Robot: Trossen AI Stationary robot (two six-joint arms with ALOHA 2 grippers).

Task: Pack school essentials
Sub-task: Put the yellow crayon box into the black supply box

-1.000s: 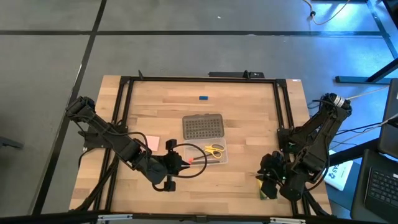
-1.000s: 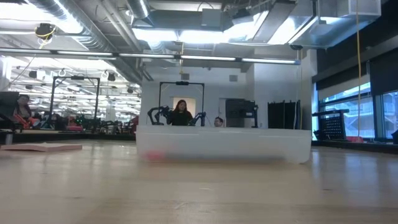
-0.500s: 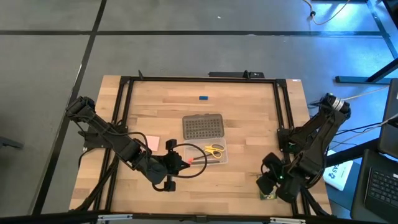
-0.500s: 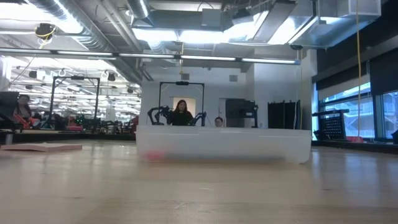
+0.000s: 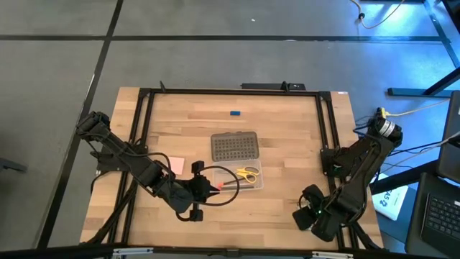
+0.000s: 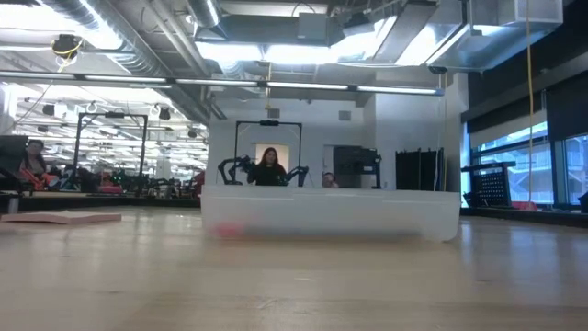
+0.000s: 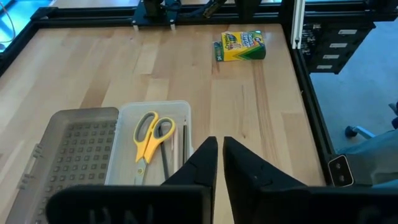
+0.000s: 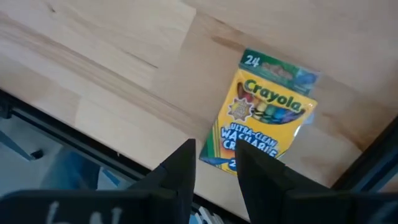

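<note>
The clear case (image 5: 249, 177) lies mid-table with its grey dotted lid (image 5: 233, 146) folded open on the far side. Inside it lie the yellow-handled scissors (image 7: 149, 134) and thin pencils (image 7: 175, 147). My left gripper (image 7: 218, 149) hovers shut over the case's left end. The green-and-yellow crayon box (image 8: 264, 116) lies flat near the table's near right corner. My right gripper (image 8: 214, 163) stands open above it, hiding it in the high view. The pink pad (image 5: 175, 165) lies left of the case, and the blue block (image 5: 234, 113) lies toward the far edge.
A black frame rail (image 5: 327, 137) runs along the table's edges, close to the crayon box on the right and near sides. Bare wood lies between the case and the crayon box. In the low view the case (image 6: 331, 217) stands across the middle, with people far behind.
My right gripper has moved toward the table's near edge and a little to the left, coming over the crayon box, which now no longer shows in the high view. The left arm and the other things have kept still.
</note>
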